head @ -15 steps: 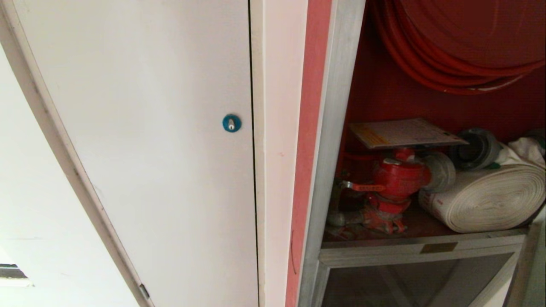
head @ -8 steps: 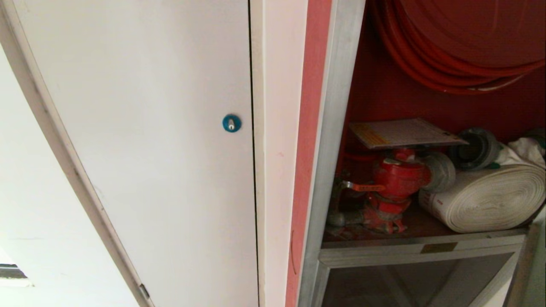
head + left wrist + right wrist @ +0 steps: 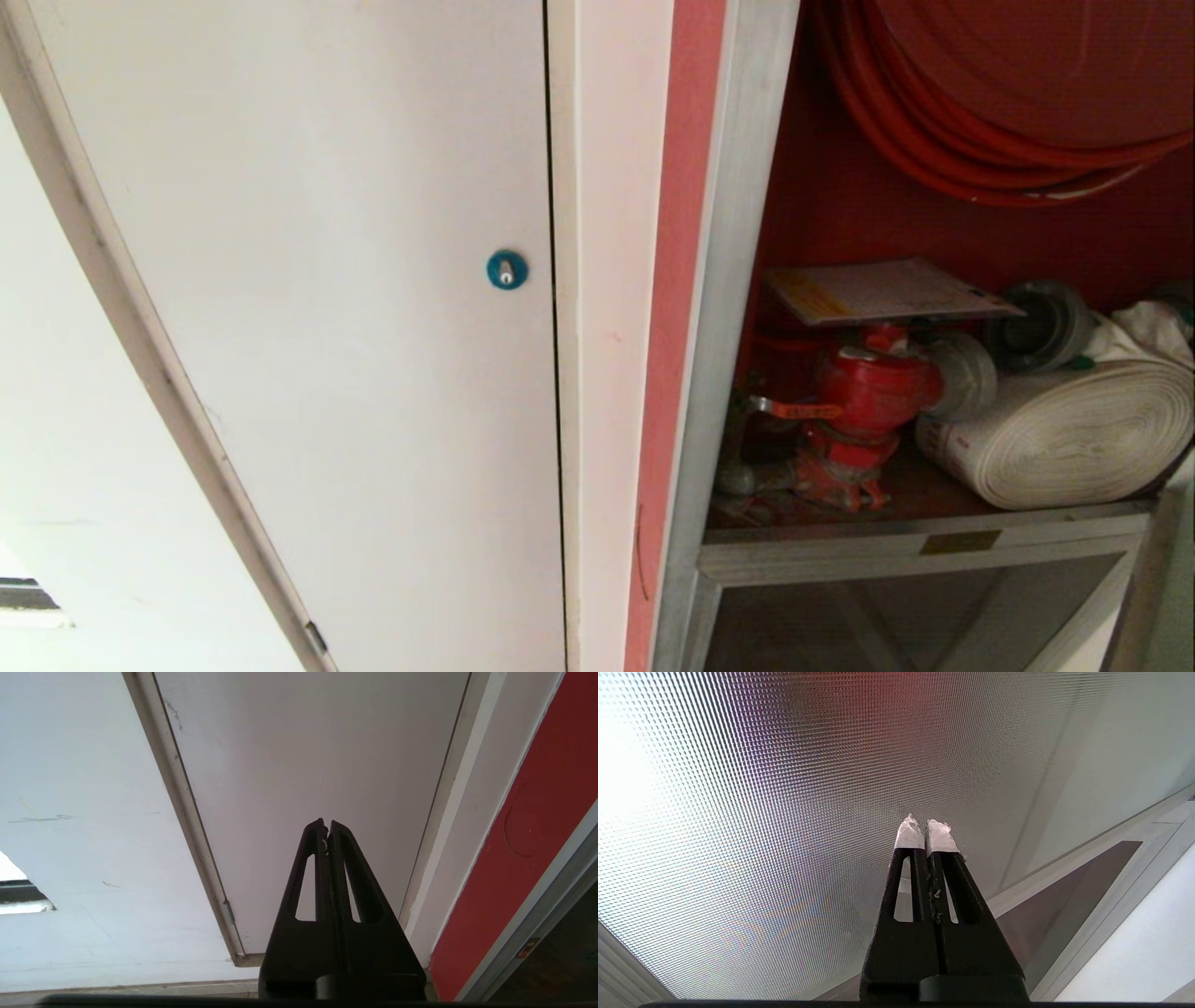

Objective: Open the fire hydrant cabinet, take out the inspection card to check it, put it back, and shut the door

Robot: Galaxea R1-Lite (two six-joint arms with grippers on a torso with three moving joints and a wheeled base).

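The fire hydrant cabinet (image 3: 738, 280) stands open on the right of the head view, showing its red interior. The inspection card (image 3: 887, 291) lies flat on top of the red valve (image 3: 868, 392), with its yellow-orange band toward the left. Neither gripper appears in the head view. My left gripper (image 3: 327, 823) is shut and empty, pointing at the white panel beside the cabinet's red side (image 3: 523, 858). My right gripper (image 3: 927, 823), with white-taped tips, is shut and empty close to the door (image 3: 784, 812), a dotted glass pane in an aluminium frame. The door's edge (image 3: 1144, 588) shows at the lower right.
A white panel (image 3: 327, 280) with a blue round lock (image 3: 507, 270) fills the left half. Inside the cabinet a red hose reel (image 3: 1008, 93) hangs above, and a white rolled hose (image 3: 1074, 434) lies right of the valve. A smaller dark glass panel (image 3: 896, 625) sits below the shelf.
The aluminium edge of the door at the lower right of the head view has not shifted. Card, valve and hose have stayed put.
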